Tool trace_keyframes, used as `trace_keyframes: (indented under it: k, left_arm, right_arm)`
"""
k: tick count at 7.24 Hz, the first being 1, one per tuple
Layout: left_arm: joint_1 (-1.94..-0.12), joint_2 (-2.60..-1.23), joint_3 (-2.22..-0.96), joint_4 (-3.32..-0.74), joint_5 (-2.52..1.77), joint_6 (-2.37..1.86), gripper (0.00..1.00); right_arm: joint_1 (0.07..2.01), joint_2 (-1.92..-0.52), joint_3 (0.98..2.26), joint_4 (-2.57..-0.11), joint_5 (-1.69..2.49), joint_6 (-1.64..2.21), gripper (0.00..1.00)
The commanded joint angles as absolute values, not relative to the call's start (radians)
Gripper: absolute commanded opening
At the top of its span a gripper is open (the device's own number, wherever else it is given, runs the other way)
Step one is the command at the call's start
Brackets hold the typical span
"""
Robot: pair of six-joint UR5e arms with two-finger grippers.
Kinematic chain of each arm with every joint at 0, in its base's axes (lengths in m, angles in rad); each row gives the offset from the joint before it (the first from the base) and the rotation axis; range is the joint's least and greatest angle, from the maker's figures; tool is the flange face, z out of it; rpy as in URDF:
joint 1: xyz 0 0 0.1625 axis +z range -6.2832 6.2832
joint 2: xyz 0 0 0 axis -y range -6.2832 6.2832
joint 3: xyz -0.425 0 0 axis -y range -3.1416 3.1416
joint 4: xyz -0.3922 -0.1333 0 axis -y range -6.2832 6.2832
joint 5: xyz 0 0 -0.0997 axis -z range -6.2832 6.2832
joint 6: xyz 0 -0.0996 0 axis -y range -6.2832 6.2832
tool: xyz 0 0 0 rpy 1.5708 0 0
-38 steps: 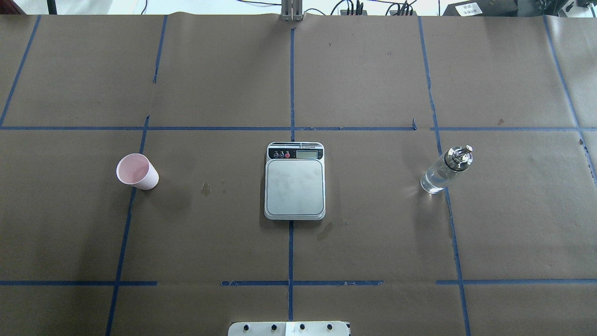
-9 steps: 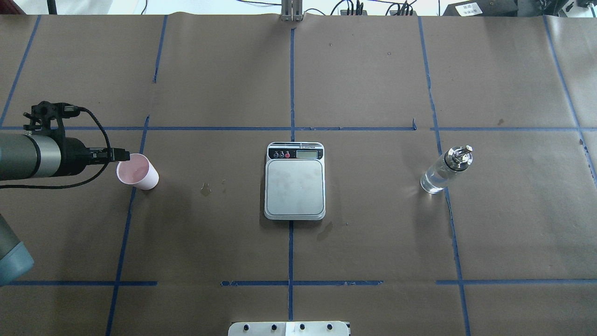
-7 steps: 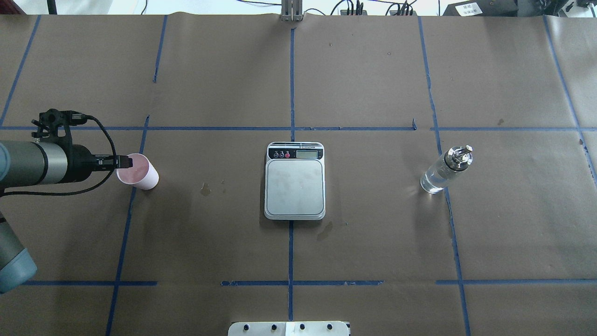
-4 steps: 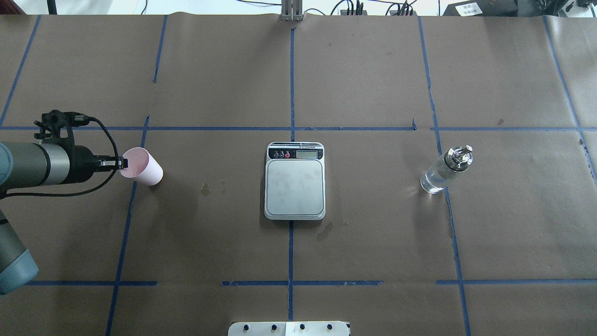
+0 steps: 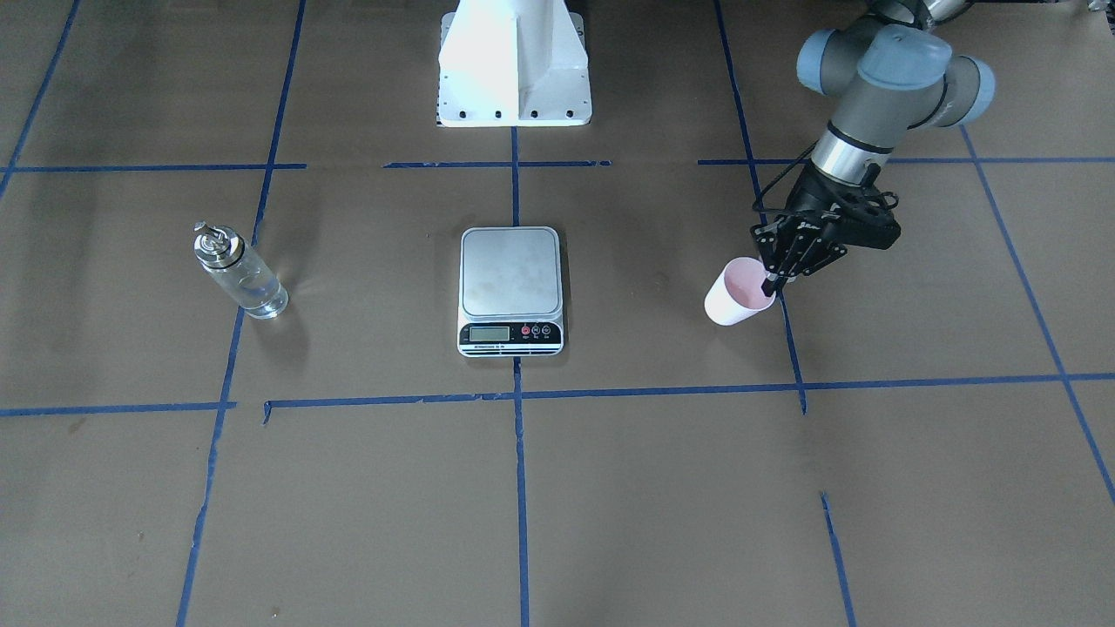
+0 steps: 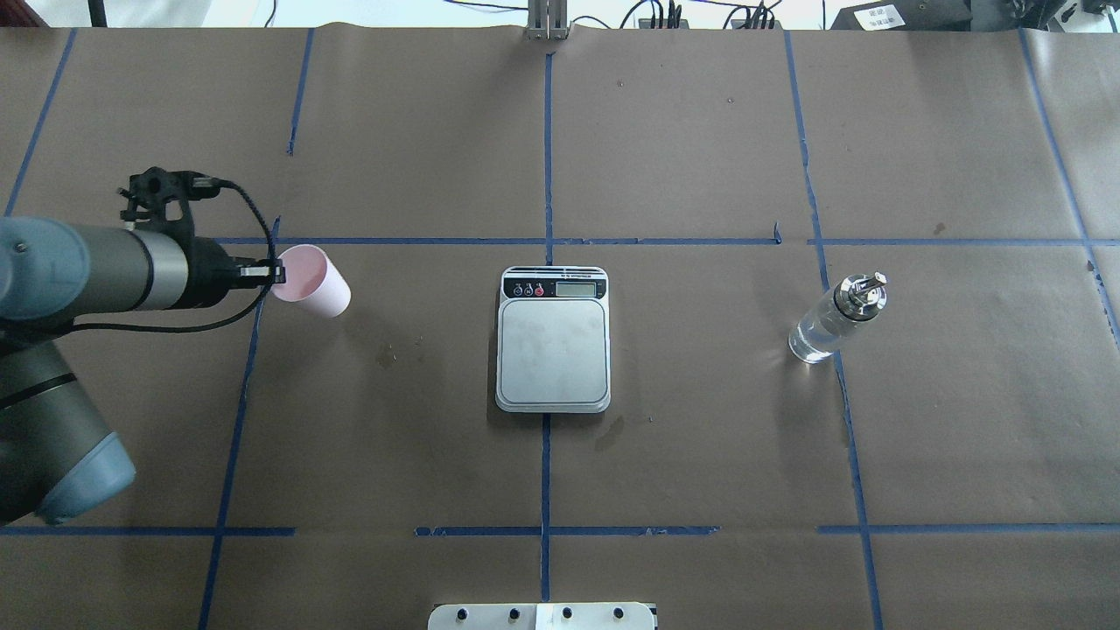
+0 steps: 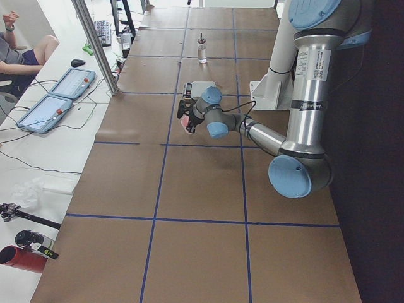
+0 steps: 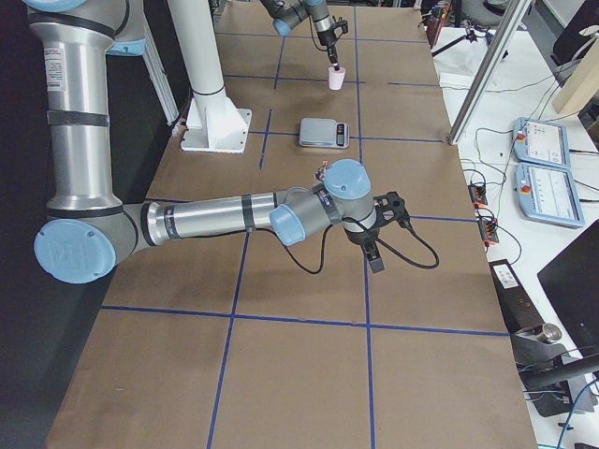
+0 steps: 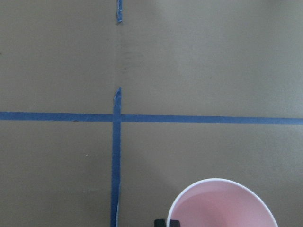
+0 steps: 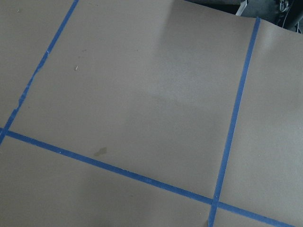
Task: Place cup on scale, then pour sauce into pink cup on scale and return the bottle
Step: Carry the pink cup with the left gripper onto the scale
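The cup (image 6: 317, 289) tilted, rim pinched in the left gripper (image 6: 276, 274), well apart from the scale (image 6: 553, 350) on robot's left — the bottle (image 6: 829, 325) stands well off its opposite side — right gripper (image 8: 374, 260) grip: nothing.

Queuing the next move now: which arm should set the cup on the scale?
Left. The left gripper grips the cup by its rim, to the left of the scale; the right gripper hangs far from both.

The counter (image 6: 700, 131), papered brown and crossed by blue tape lines (image 6: 549, 157), carries the scale (image 6: 553, 350), well apart from the left pincer (image 6: 276, 274), and the upright bottle (image 6: 827, 324), farther off beyond the scale.
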State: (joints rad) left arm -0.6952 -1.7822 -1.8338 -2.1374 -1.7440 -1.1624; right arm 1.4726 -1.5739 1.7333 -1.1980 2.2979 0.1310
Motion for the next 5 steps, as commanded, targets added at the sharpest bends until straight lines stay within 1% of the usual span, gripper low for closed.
trace_keyframes:
  k: [1, 2, 3, 4, 5]
  left_arm:
    - [-0.669, -2.036, -1.821, -1.84, -1.684, -1.204, 0.0]
    - [-0.623, -2.122, -1.784, -1.786, -1.681, -1.276, 0.0]
    - [-0.586, -2.231, -1.708, -1.767, -1.634, -1.348, 0.0]
    - [-0.533, -2.277, -1.682, -1.766, -1.591, -1.377, 0.0]
    - [-0.51, -2.284, -1.686, -1.766, -1.563, -1.378, 0.0]
  right_arm:
    - [1.473, -1.574, 1.733, -1.198, 2.298, 0.132, 1.0]
    - [1.473, -1.574, 1.735, -1.198, 2.298, 0.132, 1.0]
    - [1.473, -1.574, 1.735, -1.198, 2.298, 0.136, 1.0]
    - [1.473, -1.572, 1.736, -1.198, 2.298, 0.138, 1.0]
    - [1.473, -1.572, 1.736, -1.198, 2.298, 0.138, 1.0]
